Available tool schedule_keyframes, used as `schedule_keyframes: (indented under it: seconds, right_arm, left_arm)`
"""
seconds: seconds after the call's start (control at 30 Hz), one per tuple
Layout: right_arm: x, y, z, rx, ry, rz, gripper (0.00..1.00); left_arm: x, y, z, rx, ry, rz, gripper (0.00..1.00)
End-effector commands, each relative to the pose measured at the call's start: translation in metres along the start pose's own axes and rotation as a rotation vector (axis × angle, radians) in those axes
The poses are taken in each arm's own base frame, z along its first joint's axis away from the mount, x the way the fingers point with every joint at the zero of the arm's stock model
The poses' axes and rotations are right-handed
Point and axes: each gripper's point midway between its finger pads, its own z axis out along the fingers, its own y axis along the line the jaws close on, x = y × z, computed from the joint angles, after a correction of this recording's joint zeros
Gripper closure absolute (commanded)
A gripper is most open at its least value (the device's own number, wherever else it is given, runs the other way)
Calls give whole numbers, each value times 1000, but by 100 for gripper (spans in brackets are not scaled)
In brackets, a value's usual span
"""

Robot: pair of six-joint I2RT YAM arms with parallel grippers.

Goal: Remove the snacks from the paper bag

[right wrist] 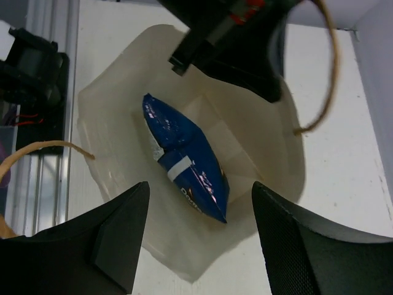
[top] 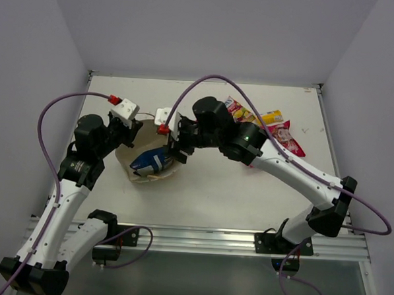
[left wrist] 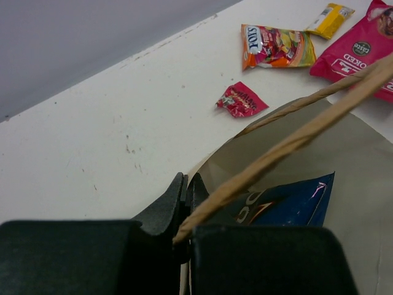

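White table [top: 247, 196] I work at | paper bag [top: 126, 158] sits mouth-up left of centre, nearer the near edge | pink bag [left wrist: 356, 52], red-yellow candy pouch [left wrist: 276, 46] and slim yellow bar [left wrist: 330, 18] clustered toward the far right corner | tiny red wrapper [left wrist: 241, 100] alone between paper bag and pouch

Top cam overhead; wrists close — prob. share bag [right wrist: 116, 104].
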Motion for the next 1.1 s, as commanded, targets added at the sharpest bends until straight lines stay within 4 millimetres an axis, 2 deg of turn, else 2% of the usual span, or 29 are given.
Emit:
schedule_keyframes:
  seconds: [0.0,0.1,0.2,0.37,0.63,0.83,0.9,0.97,1.0,1.03,1.07]
  right_arm:
    - [5,28,27,-137,53,-92,29]
    - [6,42,41,-168,73,-123,27]
    - [17,45,58,-180,94,-120,26]
    - [52,40,83,-153,188,-121,21]
    - [84,32,109,-118,269,-147,20]
    - [107,43,122,-169,323,-125,21]
    - [113,42,124,-163,341,-125,25]
    - [115,41,124,-158,347,-125,33]
    - [114,41,123,-156,344,-125,40]
    - [109,39,121,-149,333,-128,52]
    - [106,39,120,-149,326,-131,58]
  left_arm:
    - [-27,-6,-5,39,-78,38,100]
    - [-27,-7,-6,38,-78,35,100]
    - [-27,-8,-6,45,-79,31,100]
    - [-31,-11,-10,56,-89,32,100]
    - [-29,-15,-11,75,-89,29,100]
    - [-30,-13,-11,67,-86,31,100]
    - [-28,-13,-10,70,-82,29,100]
    - [-29,-13,-10,70,-84,29,100]
    - [-28,-13,-9,70,-81,28,100]
    - [-28,-14,-10,71,-83,29,100]
    - [-29,-14,-10,71,-84,29,100]
